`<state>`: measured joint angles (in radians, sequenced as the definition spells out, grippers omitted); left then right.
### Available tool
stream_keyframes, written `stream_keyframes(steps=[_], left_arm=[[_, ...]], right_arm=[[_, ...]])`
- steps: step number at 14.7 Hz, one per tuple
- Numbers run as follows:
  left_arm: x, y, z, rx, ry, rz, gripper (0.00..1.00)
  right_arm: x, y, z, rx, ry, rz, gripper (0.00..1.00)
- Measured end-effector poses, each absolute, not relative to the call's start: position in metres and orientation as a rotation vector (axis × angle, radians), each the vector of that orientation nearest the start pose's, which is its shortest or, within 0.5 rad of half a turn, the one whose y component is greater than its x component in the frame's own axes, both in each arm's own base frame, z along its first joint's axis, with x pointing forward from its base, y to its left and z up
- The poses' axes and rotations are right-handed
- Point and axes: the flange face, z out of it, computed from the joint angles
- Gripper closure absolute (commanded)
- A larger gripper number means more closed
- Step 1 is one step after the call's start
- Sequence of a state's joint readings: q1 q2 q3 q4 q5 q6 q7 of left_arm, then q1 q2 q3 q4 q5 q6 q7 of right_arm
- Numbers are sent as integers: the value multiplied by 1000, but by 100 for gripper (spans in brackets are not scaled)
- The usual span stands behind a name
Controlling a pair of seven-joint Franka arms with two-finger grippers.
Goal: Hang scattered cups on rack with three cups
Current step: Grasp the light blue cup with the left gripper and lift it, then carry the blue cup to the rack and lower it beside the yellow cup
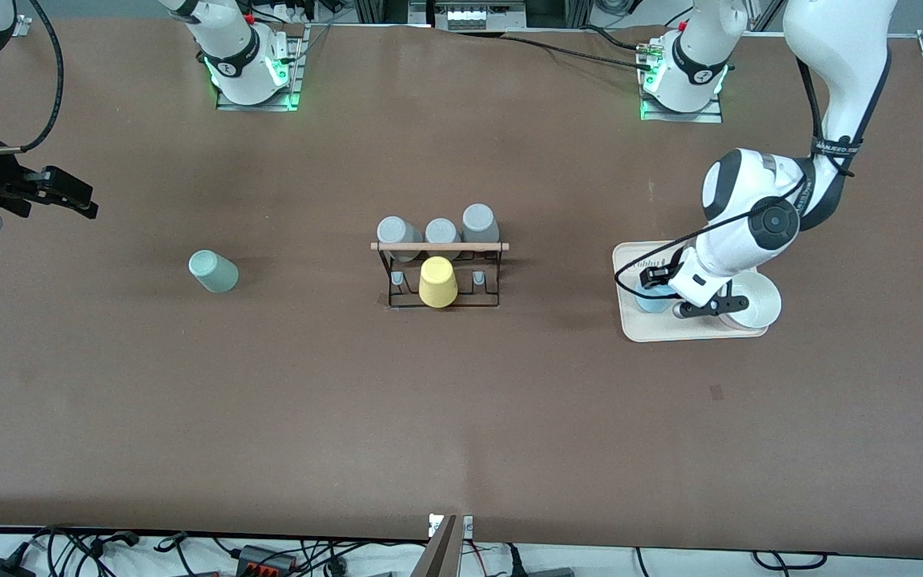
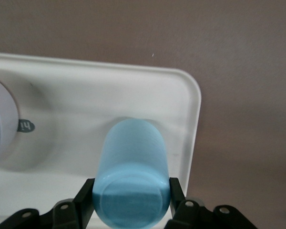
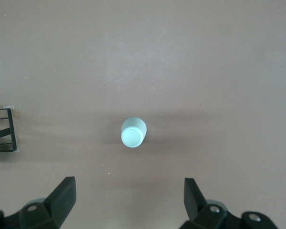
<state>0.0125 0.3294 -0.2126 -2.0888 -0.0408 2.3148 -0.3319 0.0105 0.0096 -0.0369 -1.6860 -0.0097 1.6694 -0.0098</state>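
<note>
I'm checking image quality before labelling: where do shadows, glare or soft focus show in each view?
Front view: even overhead light, soft shadows beside the mint cup and the rack, no glare. Left wrist view: the light blue cup between the left gripper fingers looks soft, shading the cream tray. Right wrist view: right gripper fingertips blurred.

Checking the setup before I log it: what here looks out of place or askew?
Two cups are off the rack: the mint green cup stands alone on the table toward the right arm's end, and the light blue cup is being lifted off the cream tray, the left tool closed around it. Nothing is spilled or broken.
</note>
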Motion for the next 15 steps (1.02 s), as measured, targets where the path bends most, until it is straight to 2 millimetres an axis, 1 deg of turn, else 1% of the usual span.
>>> stream_keyframes(steps=[2,3,4,5,7,11,13,15], left_arm=[[583,-118,300,-3185,-313,212,53],[592,-126,321,-3180,-341,213,53],[598,-138,341,-3176,-376,204,53],[601,-155,358,-3175,-410,183,53],[600,-198,382,-3182,-465,129,53],[586,-279,420,-3205,-555,43,53],[576,-313,428,-3210,-605,32,52],[572,-341,430,-3211,-662,35,52]], right_arm=[[562,-16,573,-3151,24,42,0],[562,-16,573,-3151,24,42,0],[562,-16,573,-3151,24,42,0],[562,-16,573,-3151,24,42,0],[562,-16,572,-3151,25,43,0],[564,-16,572,-3151,26,30,0],[565,-17,570,-3152,26,29,0],[565,-17,570,-3152,27,30,0]])
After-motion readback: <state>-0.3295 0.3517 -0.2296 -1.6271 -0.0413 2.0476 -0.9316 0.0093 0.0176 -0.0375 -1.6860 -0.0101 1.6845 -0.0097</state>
